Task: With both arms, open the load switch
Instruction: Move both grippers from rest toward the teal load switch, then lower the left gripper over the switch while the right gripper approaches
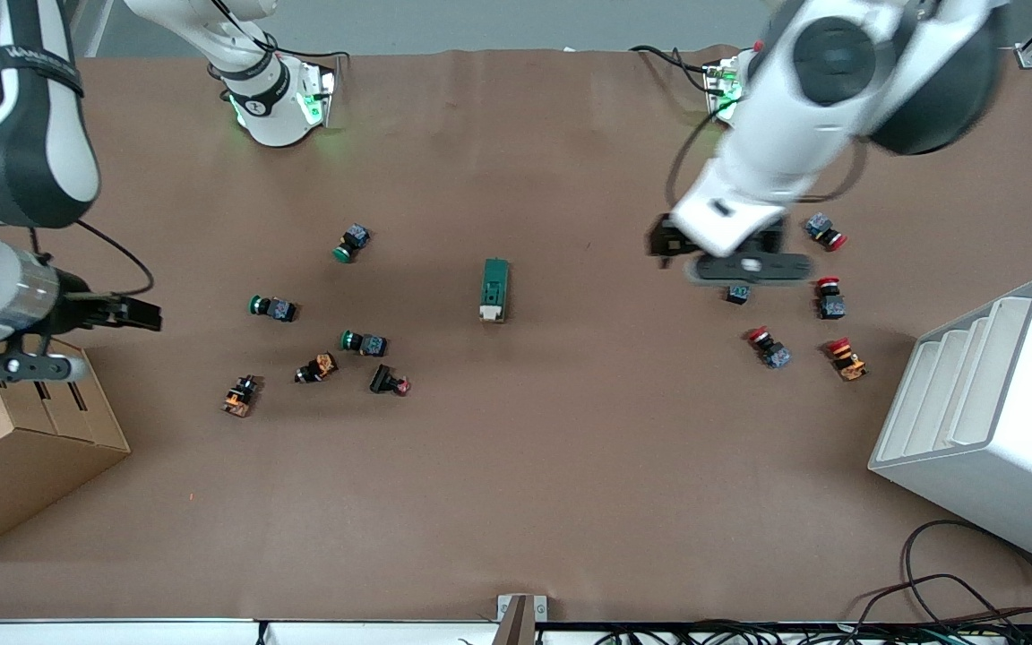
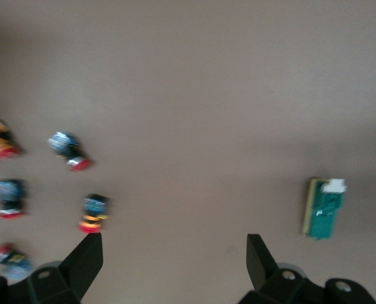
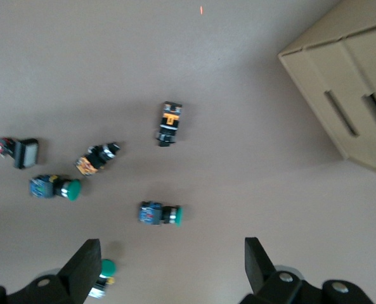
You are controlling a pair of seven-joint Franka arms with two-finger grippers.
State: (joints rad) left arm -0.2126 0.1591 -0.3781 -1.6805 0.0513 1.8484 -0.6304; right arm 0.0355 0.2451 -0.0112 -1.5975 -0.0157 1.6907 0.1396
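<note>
**Load switch lies untouched mid-desk, both tools spread and empty**

At the right arm's end of the desk point(image 1: 516, 502), the right tool point(image 3: 168, 266) hangs over the brown surface beside a cardboard box point(image 1: 23, 448). Its fingers point(image 3: 86, 266) stand wide apart with nothing between them. Below it in the right wrist view lie green-capped push buttons point(image 3: 161, 214) and a few orange-and-black ones point(image 3: 169, 123).

The load switch point(image 1: 494, 288) lies flat near the middle of the desk, well apart from both button clusters, its white tab at the end nearer the front camera. Neither tool touches it.

Toward the left arm's end, the left tool point(image 2: 175, 263) hangs over the desk above a scatter of red-capped push buttons point(image 1: 768, 347). Its fingers point(image 2: 257, 256) are also spread wide and empty; the switch shows in its wrist view, off to one side of them. A white slotted rack point(image 1: 991, 421) sits at that end of the desk.
</note>
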